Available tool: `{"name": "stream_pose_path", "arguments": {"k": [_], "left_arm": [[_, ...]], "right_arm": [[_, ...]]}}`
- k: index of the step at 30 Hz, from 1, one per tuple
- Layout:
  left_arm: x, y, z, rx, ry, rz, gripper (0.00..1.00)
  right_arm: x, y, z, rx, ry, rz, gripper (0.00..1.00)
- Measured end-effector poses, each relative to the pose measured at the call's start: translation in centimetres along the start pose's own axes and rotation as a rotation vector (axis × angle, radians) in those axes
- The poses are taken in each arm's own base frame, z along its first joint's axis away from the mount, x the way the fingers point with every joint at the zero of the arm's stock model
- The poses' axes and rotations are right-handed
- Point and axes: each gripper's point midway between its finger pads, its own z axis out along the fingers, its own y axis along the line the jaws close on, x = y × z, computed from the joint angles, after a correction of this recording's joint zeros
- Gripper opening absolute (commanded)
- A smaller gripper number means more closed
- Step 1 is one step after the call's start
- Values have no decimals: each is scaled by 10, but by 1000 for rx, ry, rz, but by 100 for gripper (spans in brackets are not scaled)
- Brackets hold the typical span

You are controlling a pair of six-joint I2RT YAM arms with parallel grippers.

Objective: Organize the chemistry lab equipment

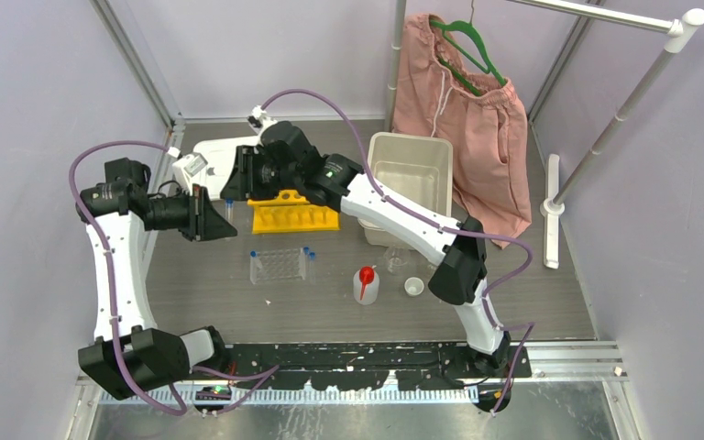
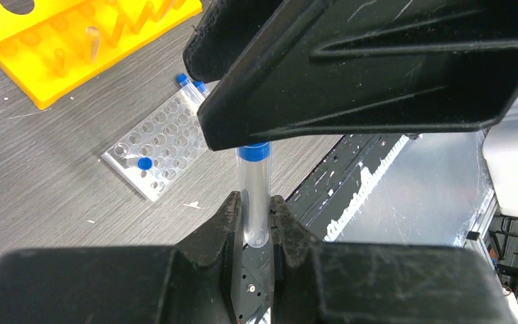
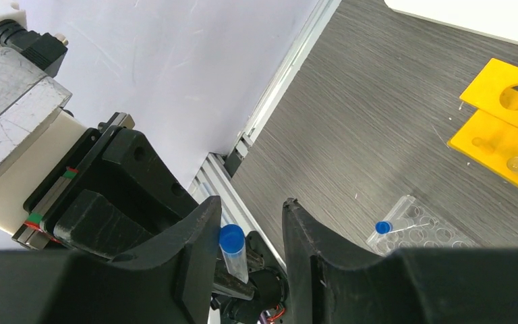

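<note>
My left gripper (image 2: 257,206) is shut on the lower end of a clear blue-capped tube (image 2: 255,196), which stands up between its pads. My right gripper (image 3: 251,216) is open around the tube's (image 3: 233,251) cap. The cap lies against one finger, with a wide gap to the other. In the top view the two grippers meet left of the yellow six-hole rack (image 1: 293,213). The clear grid rack (image 1: 280,266) lies in front of it with blue-capped tubes in it. A red-spouted squeeze bottle (image 1: 366,284), small glassware (image 1: 396,264) and a white cup (image 1: 413,287) stand to the right.
A beige bin (image 1: 411,179) sits behind the right arm's forearm. A flat white object (image 1: 215,156) lies at the back left. Pink shorts (image 1: 463,128) hang on a green hanger at the back right, by a white rail stand (image 1: 552,206).
</note>
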Motion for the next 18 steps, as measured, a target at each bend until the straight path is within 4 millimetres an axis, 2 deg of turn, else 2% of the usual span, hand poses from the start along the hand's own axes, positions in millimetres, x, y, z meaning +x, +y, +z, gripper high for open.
{"name": "stream_pose_path", "arguments": {"k": [11, 18], "left_arm": [[0, 4, 3, -6, 2, 15, 0], [1, 5, 3, -9, 5, 17, 0]], "right_arm": [[17, 3, -3, -15, 72, -6, 37], [24, 2, -4, -17, 102, -5, 20]]}}
